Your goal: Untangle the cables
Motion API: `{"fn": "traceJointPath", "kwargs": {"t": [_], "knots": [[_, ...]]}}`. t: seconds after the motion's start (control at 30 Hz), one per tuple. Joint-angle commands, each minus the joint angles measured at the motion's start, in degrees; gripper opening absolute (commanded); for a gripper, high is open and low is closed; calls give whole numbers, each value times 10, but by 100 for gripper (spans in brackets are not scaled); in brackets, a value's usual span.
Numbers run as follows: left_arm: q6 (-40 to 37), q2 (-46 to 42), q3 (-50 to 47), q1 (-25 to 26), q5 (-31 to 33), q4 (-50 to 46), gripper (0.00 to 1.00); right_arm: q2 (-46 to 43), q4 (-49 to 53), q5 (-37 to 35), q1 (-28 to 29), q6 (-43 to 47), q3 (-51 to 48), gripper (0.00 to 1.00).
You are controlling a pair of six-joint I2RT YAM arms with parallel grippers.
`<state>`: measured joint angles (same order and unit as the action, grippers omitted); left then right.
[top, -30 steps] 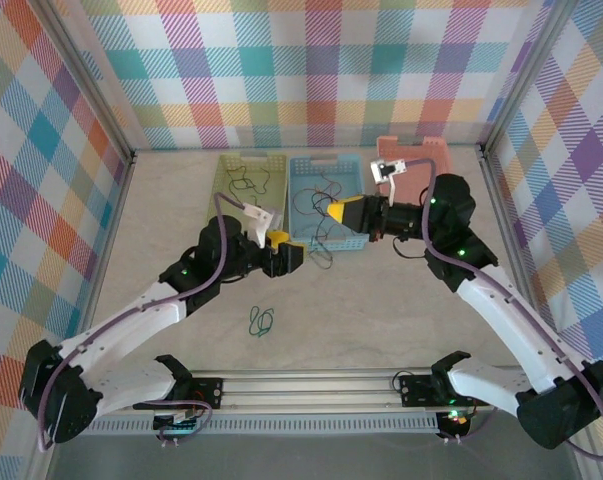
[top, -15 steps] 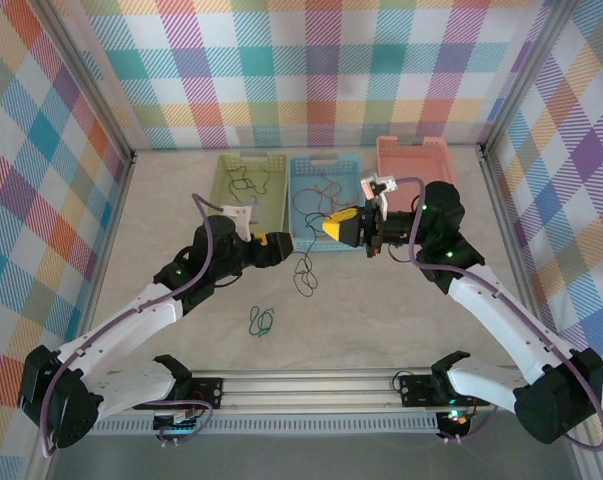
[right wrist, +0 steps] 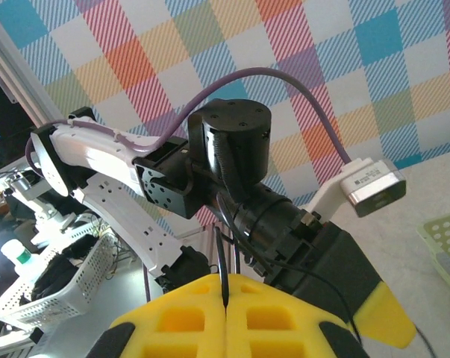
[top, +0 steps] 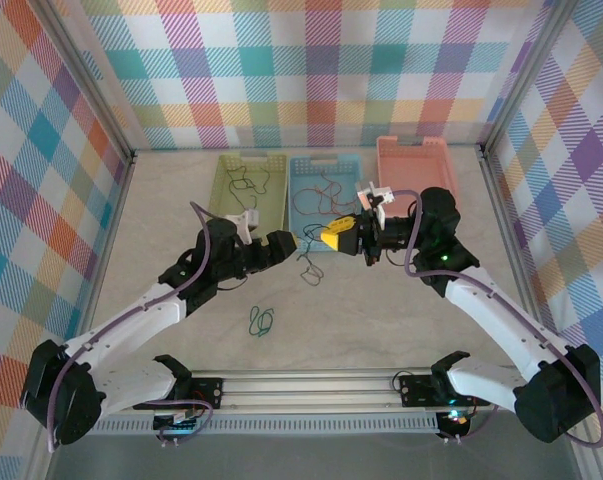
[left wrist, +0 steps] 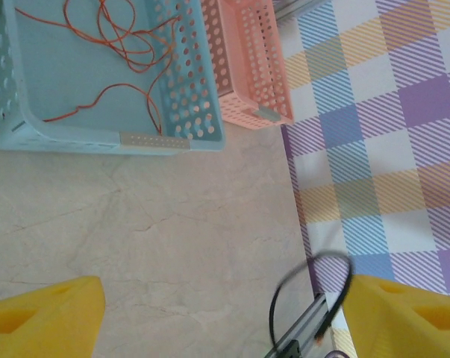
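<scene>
Thin dark cable [right wrist: 223,287], perforated blue basket [left wrist: 187,89]

In the left wrist view, the blue basket [left wrist: 172,138] and pink basket [left wrist: 247,74] were cut off by the top edge, and the fingers [left wrist: 45,317] of the left claw [left wrist: 225,313] by the bottom edge; a dark cable [left wrist: 329,255] was blurred. The right claw's [right wrist: 225,317] pads [right wrist: 180,321] were cropped below.

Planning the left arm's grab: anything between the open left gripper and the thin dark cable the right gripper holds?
Nothing visible: from above, only a small gap over the blue basket's near edge separates the left gripper and the thin dark cable.
</scene>
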<state>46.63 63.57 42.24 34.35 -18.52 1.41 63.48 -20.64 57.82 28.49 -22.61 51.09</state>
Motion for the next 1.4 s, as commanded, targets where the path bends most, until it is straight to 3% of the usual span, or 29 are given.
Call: {"fn": "traceJointPath", "kwargs": {"t": [0.0, 0.57, 0.9, 1.0, 1.07, 1.1, 1.3, 1.37], "knots": [[18, 9, 21, -1, -19, 12, 82, 6, -21, 22, 5, 22, 3, 0], [39, 64, 55, 35, -35, 25, 71, 16, -19, 21, 14, 32, 1, 0], [43, 92, 63, 43, -37, 40, 41, 13, -13, 23, 17, 39, -1, 0], [39, 94, 63, 44, -27, 42, 24, 13, -12, 24, 17, 39, 0, 0], [33, 93, 66, 44, -19, 35, 3, 11, -9, 22, 17, 41, 0, 0], [31, 92, 68, 44, -17, 30, 0, 10, -5, 19, 17, 44, 0, 0], [-7, 54, 70, 40, 33, -34, 0, -13, 30, -12, 17, 76, -1, 0], [-19, 32, 72, 11, 60, -87, 0, -32, 53, -31, 15, 94, 1, 0]]}}
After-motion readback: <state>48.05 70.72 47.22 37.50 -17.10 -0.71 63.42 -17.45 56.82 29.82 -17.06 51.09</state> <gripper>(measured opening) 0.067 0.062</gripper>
